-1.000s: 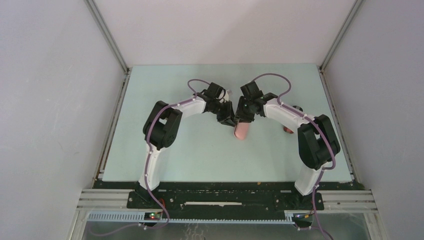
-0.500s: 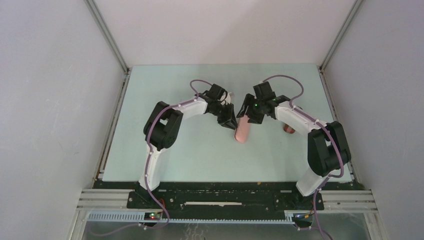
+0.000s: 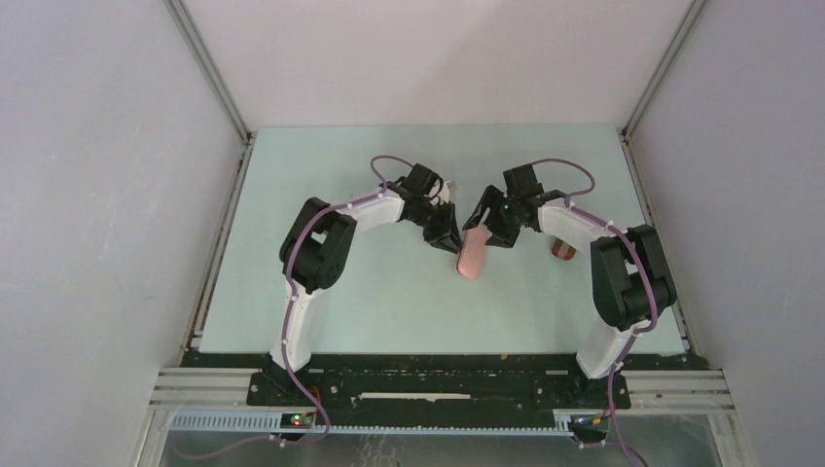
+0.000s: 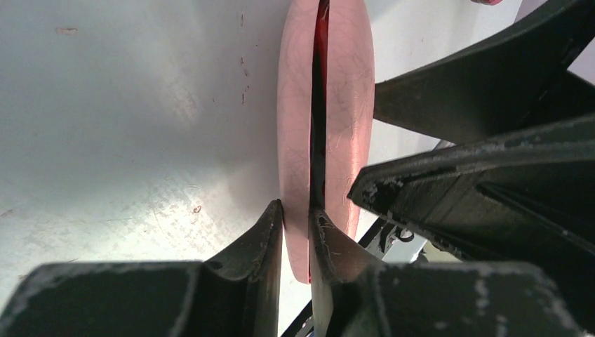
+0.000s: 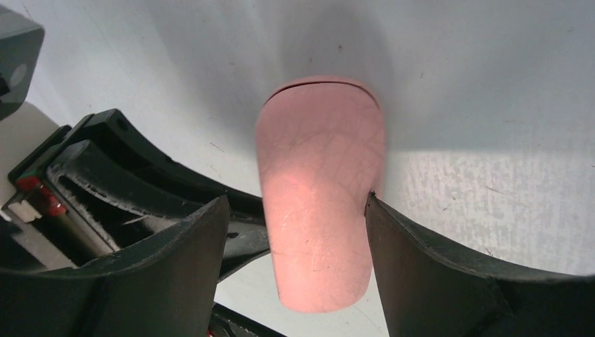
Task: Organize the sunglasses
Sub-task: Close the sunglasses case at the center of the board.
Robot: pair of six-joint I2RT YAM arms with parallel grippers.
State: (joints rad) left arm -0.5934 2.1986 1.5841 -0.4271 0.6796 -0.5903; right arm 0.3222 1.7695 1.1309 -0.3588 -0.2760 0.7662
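On the table (image 3: pixel 370 292) we see the pink case (image 3: pixel 471 261) near the middle, its long axis running roughly 6 to 12 o'clock. Our left gripper (image 4: pixel 296 212), reaching in from 10 o'clock, is nipped tight on one shell of the case, with one finger in the slit. In that slit a sliver of the red sunglasses (image 4: pixel 322 31) shows, lying along the same axis. Our right gripper (image 5: pixel 295 200), from 2 o'clock, stands wide astride the case, clasping nothing.
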